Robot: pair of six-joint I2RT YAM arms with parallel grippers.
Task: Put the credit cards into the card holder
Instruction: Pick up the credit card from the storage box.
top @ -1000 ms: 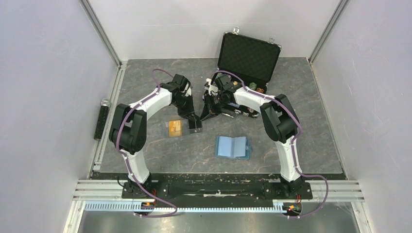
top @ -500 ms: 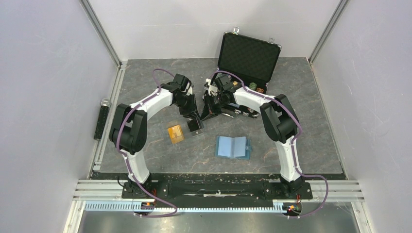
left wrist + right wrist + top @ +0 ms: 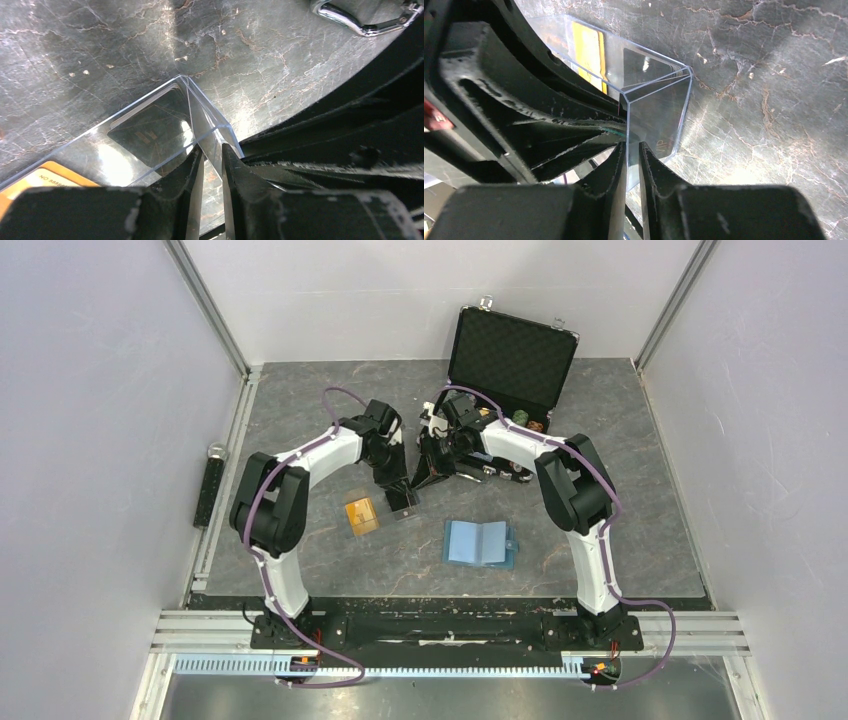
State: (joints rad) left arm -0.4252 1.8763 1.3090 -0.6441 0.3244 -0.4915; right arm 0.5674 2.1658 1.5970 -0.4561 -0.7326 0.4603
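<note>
Cards: I saw the orange-gold card (image 3: 361,514) inside the clear box; a black card (image 3: 150,132) showed through the clear box (image 3: 659,120) just right of it.
Holder: the card holder (image 3: 481,542) lay open, pale inside up, nearer the bases, apart from both cards.
Left arm: I read the left gripper (image 3: 211,150) as almost closed, its fingers pinching a wall of the clear box.
Right arm: the right gripper (image 3: 632,146) was likewise nearly closed, nipping another wall of that box.
</note>
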